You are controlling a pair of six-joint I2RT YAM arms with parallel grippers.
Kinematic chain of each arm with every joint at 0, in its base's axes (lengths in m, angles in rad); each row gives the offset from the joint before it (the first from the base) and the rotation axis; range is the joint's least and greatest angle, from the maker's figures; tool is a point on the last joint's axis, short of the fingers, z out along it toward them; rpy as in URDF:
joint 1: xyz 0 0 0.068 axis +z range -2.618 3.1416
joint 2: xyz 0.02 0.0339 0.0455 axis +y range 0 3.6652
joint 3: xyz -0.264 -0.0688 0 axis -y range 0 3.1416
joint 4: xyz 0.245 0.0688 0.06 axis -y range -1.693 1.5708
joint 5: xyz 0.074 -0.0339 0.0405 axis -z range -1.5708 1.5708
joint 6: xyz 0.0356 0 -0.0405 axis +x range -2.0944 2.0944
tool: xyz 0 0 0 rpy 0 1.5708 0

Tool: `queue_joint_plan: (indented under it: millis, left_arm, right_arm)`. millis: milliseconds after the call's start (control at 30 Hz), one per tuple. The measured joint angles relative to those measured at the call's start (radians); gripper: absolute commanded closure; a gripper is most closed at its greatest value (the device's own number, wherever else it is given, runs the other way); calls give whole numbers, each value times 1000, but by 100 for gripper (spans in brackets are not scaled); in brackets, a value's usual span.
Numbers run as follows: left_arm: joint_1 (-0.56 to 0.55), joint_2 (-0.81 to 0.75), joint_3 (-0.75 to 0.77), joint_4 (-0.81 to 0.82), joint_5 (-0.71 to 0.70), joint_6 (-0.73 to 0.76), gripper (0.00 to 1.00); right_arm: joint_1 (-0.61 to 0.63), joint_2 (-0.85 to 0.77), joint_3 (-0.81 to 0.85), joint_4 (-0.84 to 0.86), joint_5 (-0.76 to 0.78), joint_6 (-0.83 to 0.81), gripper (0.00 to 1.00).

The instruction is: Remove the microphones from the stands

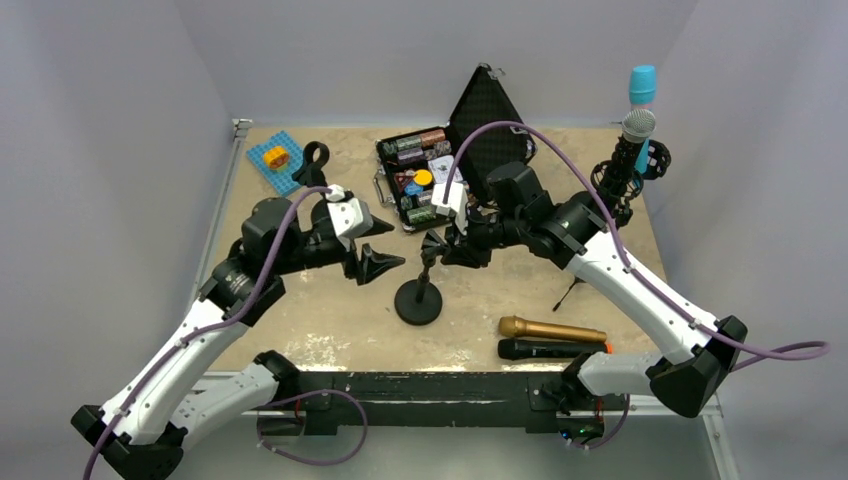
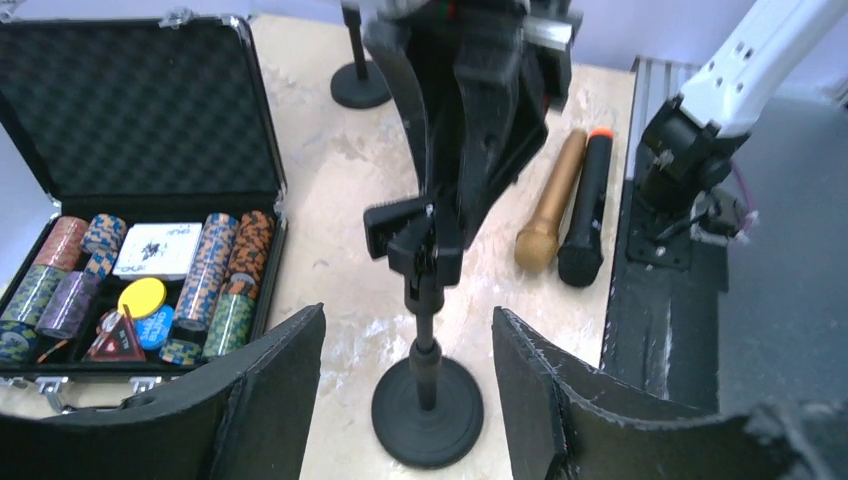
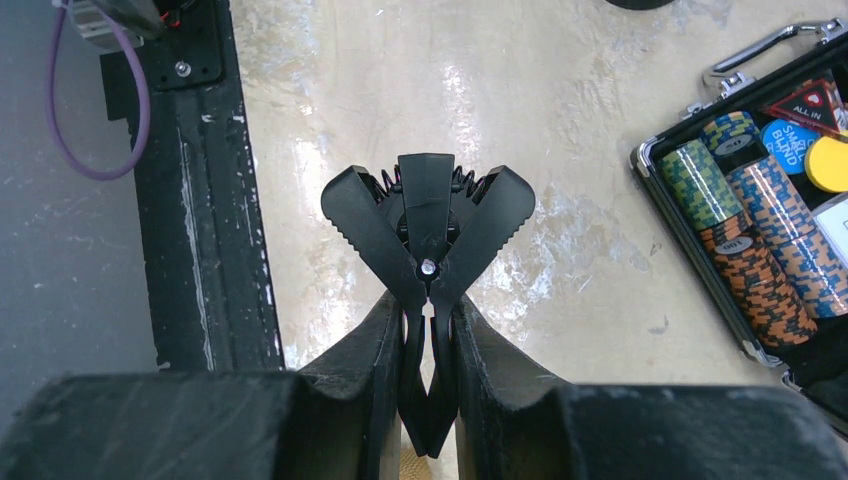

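Observation:
A black desk stand [image 1: 418, 300] stands mid-table, its spring clip [image 3: 427, 215] spread open and holding nothing. My right gripper [image 3: 428, 320] is shut on the clip's two handles and pinches them together; in the top view it [image 1: 447, 243] is at the stand's top. My left gripper [image 2: 410, 400] is open with its fingers near the stand's top, not touching it. A gold microphone [image 1: 552, 329] and a black microphone [image 1: 552, 349] lie side by side on the table near the front right. Both also show in the left wrist view, gold [image 2: 550, 200] and black [image 2: 588, 205].
An open case of poker chips [image 1: 420, 175] stands behind the stand. A second stand [image 1: 620, 185] at the back right holds a silver-headed microphone [image 1: 637, 127] beside a blue one [image 1: 641, 87]. A blue mat with a small orange block [image 1: 275, 158] lies at the back left.

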Motion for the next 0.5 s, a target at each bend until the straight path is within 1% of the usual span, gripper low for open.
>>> queue_joint_plan:
  millis: [133, 300, 367, 500]
  left_arm:
    - [3, 34, 42, 63, 3, -117, 35]
    - [3, 172, 60, 206, 21, -270, 37]
    - [3, 241, 64, 247, 17, -311, 38]
    - [3, 321, 64, 280, 8, -361, 40]
  right_arm:
    - [5, 2, 0, 0, 0, -11, 100]
    - [6, 13, 1, 2, -2, -25, 100]
    - [8, 25, 4, 2, -1, -29, 100]
    - [13, 50, 11, 2, 3, -34, 100]
